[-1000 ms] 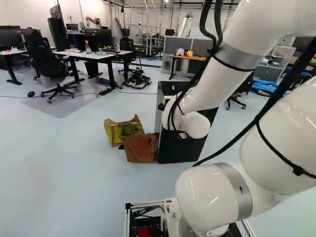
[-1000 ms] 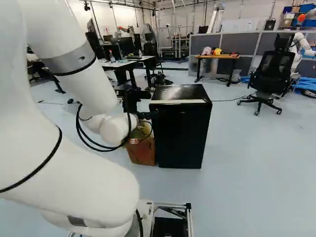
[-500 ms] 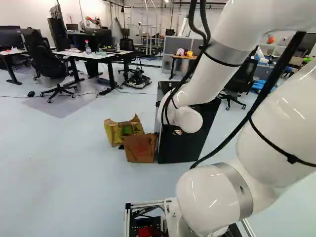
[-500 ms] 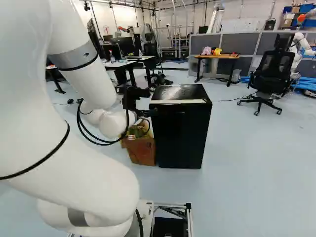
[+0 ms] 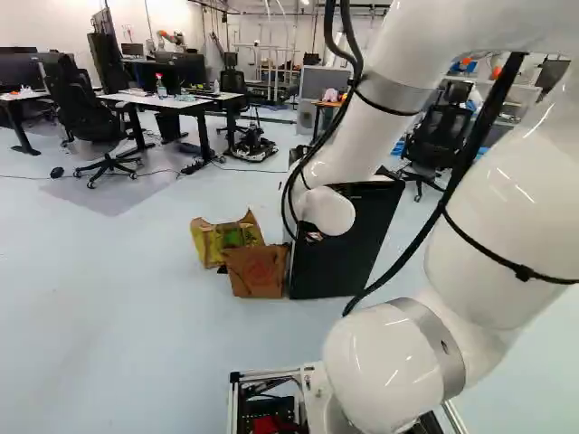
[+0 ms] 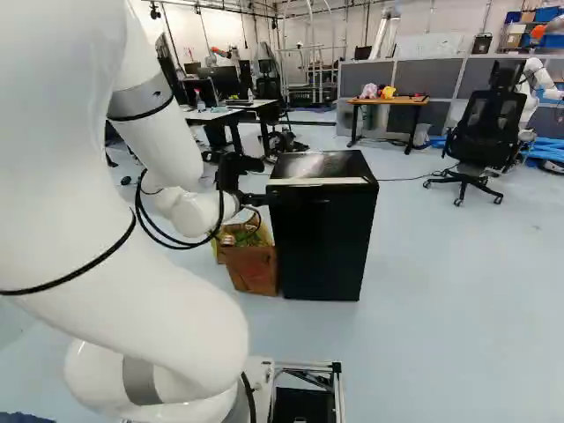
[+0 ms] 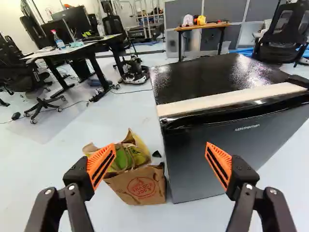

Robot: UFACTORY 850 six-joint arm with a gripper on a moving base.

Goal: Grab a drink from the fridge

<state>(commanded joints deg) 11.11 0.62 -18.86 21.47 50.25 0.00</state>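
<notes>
The black gripper (image 6: 257, 199) is at the upper left front edge of the black fridge (image 6: 322, 247) in the right base view; whether they touch, I cannot tell. In the wrist view the gripper (image 7: 161, 153) stands open, its orange pads far apart with nothing held. Ahead of it is the fridge (image 7: 193, 164), its door closed, with a pale strip along the top front edge. The fridge's near side corner lies between the two fingers' lines. No drink can be seen. In the left base view my arm hides part of the fridge (image 5: 336, 262).
A brown paper bag (image 7: 142, 186) and a yellow bag (image 7: 137, 152) stand on the floor against the fridge's side. Desks (image 5: 172, 102) and office chairs (image 5: 99, 136) are farther back. A small wooden table (image 6: 388, 100) stands behind the fridge; another robot (image 6: 535, 79) is at the far right.
The forearm and wrist have shifted leftward in the left base view. In the right base view the wrist has moved slightly beside the fridge. The base has not moved.
</notes>
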